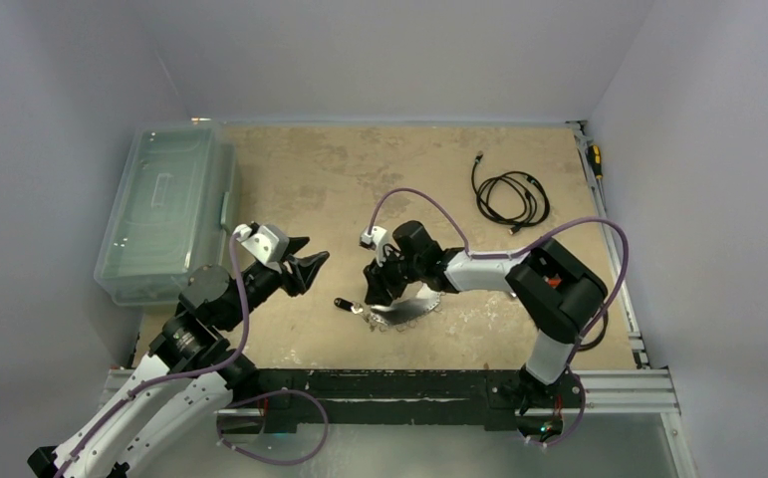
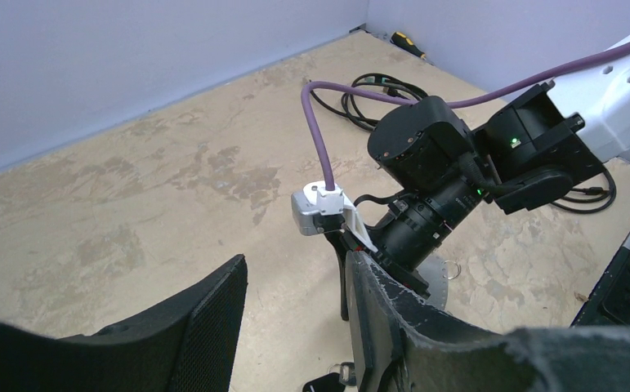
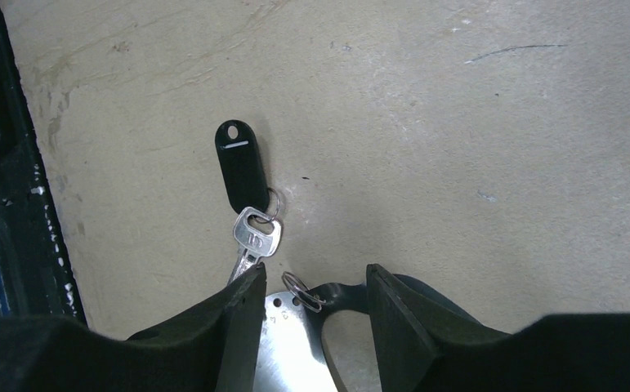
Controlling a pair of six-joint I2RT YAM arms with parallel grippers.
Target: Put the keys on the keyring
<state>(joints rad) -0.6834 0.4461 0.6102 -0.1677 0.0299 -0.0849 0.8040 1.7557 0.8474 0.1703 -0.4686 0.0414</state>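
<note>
Right gripper point(image 3: 315, 279) points down at the tabletop point(image 1: 340, 179) with its jaws parted and nothing pinched between them, while the left gripper point(image 1: 312, 267) hangs above the table with its jaws apart and empty. Around them, a clear plastic lidded bin point(image 1: 160, 214) sits at the far left. A coiled black cable point(image 1: 511, 197) lies far right, well apart from the work, and a yellow-and-black screwdriver point(image 1: 594, 159) rests by the right rail. Nothing lies between the right gripper and the metal pieces, though in the left wrist view the right wrist's own body hides most of them. The keyring point(image 3: 291, 351), a flat silvery plate, lies on the table near the front edge. Its left end reaches up into the gap between the right fingers point(image 3: 234, 327), with bare table showing between it and the other finger. A small split ring point(image 3: 298, 290) rests at that end. Just beyond the fingertips lies the silver key point(image 3: 256, 235), its blade tip passing under one finger. It is linked by another small ring to a black key tag point(image 3: 236, 163) farther out. The right arm stretches leftward from its base with its elbow raised and wrist bent steeply down. The left arm reaches forward, its gripper aimed rightward at the other.
</note>
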